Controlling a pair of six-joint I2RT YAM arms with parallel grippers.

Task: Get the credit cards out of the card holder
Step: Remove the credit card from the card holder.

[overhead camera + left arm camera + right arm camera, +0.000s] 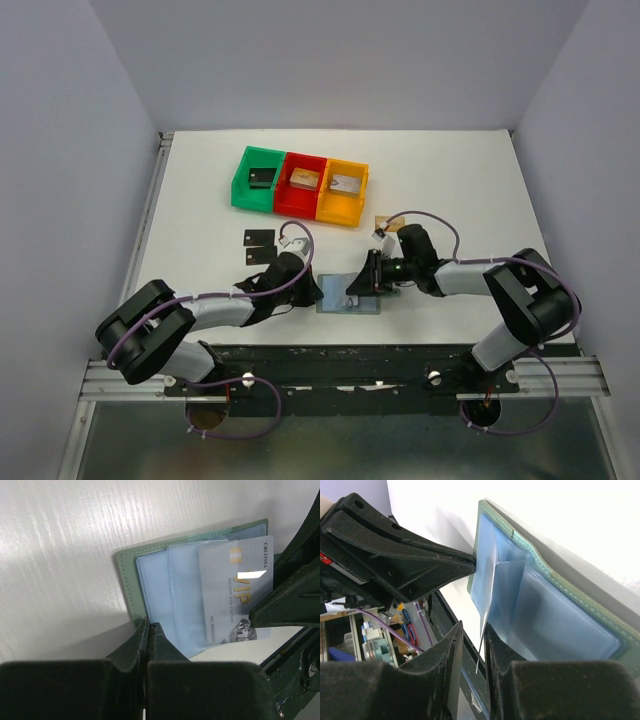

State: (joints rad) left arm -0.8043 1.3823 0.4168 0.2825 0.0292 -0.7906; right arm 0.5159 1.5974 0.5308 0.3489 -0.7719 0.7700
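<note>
The grey-green card holder [338, 303] lies open on the table, its pale blue pockets [152, 580] facing up. A silvery-white VIP credit card [235, 590] sticks halfway out of a pocket. My left gripper [149, 625] is shut, with its tips at the holder's left edge. My right gripper [473, 627] straddles the card's thin edge [481, 650]. The jaws stand slightly apart, the card rests against one finger and a gap shows at the other. Two black cards [258, 247] and a gold-tan card [385, 222] lie loose on the table.
Green [258, 180], red [302, 185] and orange [343, 190] bins stand in a row at the back, each with flat cards inside. The two grippers almost touch over the holder. The table's front rail [340, 355] runs just in front of them.
</note>
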